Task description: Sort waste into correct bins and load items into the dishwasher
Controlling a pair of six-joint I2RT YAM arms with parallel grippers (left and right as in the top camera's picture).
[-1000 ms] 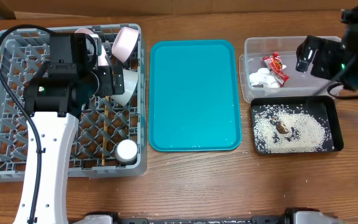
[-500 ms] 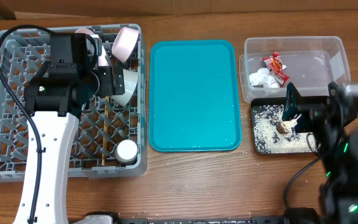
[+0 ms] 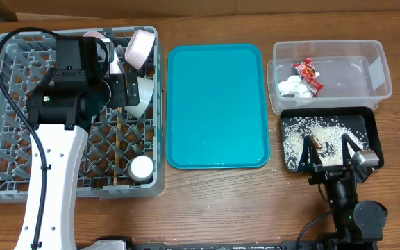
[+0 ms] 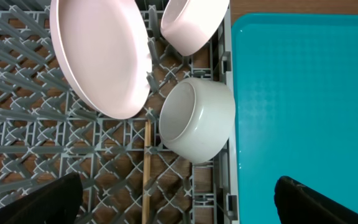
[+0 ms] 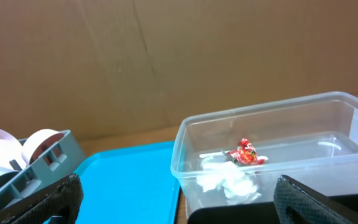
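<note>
The grey dish rack (image 3: 5, 153) holds the pink plate (image 4: 98, 56), pink bowl (image 4: 191, 25), grey-white bowl (image 4: 197, 118), white cup (image 3: 142, 167) and chopsticks (image 4: 146, 168). My left gripper (image 4: 179, 205) hangs open and empty above the rack, near the grey-white bowl. The clear tub (image 3: 377, 69) holds the red-and-white wrapper (image 3: 307, 73) and the tissue wad (image 3: 290, 87). The black tray (image 3: 370, 125) holds rice (image 3: 294, 142) and the brown scrap (image 3: 316, 142). My right gripper (image 3: 325, 149) is open and empty high over the black tray's front, facing the tub (image 5: 185, 149).
The flat teal tray (image 3: 217, 104) lies between the rack and the bins, with a few white specks along its front edge. The right arm's base stands at the table's front edge, just below the black tray. A cardboard wall stands behind the table.
My right arm has swung from the back right beside the clear tub down to the front edge, still well above the black tray. The left arm has not moved.
</note>
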